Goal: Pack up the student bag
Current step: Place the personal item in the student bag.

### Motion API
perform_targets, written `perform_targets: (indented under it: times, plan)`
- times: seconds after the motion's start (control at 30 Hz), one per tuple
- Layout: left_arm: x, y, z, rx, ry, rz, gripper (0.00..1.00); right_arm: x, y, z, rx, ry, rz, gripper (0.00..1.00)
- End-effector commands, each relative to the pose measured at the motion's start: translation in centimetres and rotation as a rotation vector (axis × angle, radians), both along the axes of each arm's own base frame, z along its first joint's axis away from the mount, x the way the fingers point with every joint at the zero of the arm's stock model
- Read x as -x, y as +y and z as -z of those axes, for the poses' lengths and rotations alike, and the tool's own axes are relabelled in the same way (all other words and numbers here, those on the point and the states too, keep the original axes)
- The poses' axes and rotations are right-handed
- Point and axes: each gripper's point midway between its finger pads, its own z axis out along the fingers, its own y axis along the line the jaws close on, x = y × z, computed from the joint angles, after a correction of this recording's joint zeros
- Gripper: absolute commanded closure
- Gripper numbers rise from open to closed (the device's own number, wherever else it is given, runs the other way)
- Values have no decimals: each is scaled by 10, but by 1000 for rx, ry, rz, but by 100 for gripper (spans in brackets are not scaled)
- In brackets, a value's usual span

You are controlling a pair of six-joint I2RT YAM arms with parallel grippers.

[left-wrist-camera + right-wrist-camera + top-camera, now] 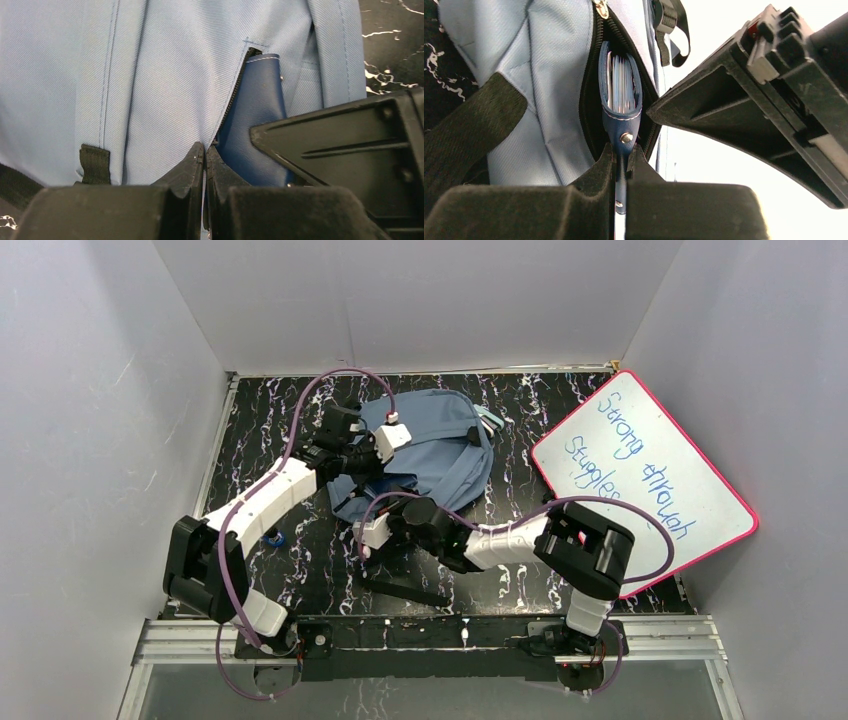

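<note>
The student bag [445,440] lies flat on the black bench [520,410], close to the white board [640,480] but not touching it. Both arms work at the side of the bag that is far from the white board. The left pincer [205,155] is shut tight and seems to pinch the thin cloth edge by the zip [235,97], holding the pocket open. The right pincer [624,157] is closed on the flat tab of a small dark-blue wallet [621,125], which sits partway in the pocket. The bag looks soft and floppy, so it will likely sag and slide if pushed. A good place to hold it is a hem or a strap, not the loose middle. The wallet looks stiffer and smooth, so it could slip.
</note>
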Motion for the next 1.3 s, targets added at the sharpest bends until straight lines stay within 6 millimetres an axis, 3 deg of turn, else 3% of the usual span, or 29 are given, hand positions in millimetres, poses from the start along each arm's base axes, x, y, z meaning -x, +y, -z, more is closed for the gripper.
perform_targets:
  times: [0.0, 0.2, 0.37, 0.6, 0.77, 1.27]
  plan:
    - [28, -22, -46, 88, -6, 67, 100, -16, -10, -40, -84, -101, 92, 100]
    - [37, -31, -37, 67, 34, 92, 100, -9, -19, -29, -29, -122, 61, 100]
    - [37, -38, -38, 77, 45, 108, 100, -6, -16, -26, -53, -154, 37, 100]
    - [36, -40, -38, 81, 49, 108, 100, -4, -15, -24, -118, -303, 42, 100]
    - [36, -42, -38, 86, 55, 112, 100, -2, -10, -14, -122, -296, 25, 100]
    - [44, -47, -43, 103, 65, 138, 100, -19, 16, -13, -146, -288, 16, 100]
